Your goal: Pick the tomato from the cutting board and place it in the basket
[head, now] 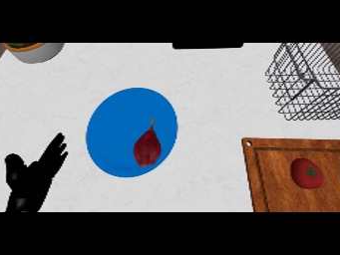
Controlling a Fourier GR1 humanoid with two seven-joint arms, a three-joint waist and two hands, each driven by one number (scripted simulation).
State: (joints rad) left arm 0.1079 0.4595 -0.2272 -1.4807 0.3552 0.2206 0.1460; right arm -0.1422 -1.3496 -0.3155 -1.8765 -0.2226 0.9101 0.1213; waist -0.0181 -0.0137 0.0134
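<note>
Head view: the tomato (306,173) sits on the cutting board (275,169) at the counter's (209,74) near right corner, the wire basket (308,84) at the far right. Likely light, smooth, bruisable; cup its sides. The left hand (29,182) rests open, near left; the right hand is unseen.

Only one part of the robot shows: the left hand (27,182), near left of the scene. It is solid glossy black all over, palm and fingers (53,152) alike, with faint grey highlights on the palm and a rounded thumb tip. Fingers are slim and tapering; no cables, screws, markings or grey forearm visible at this hand.
</note>
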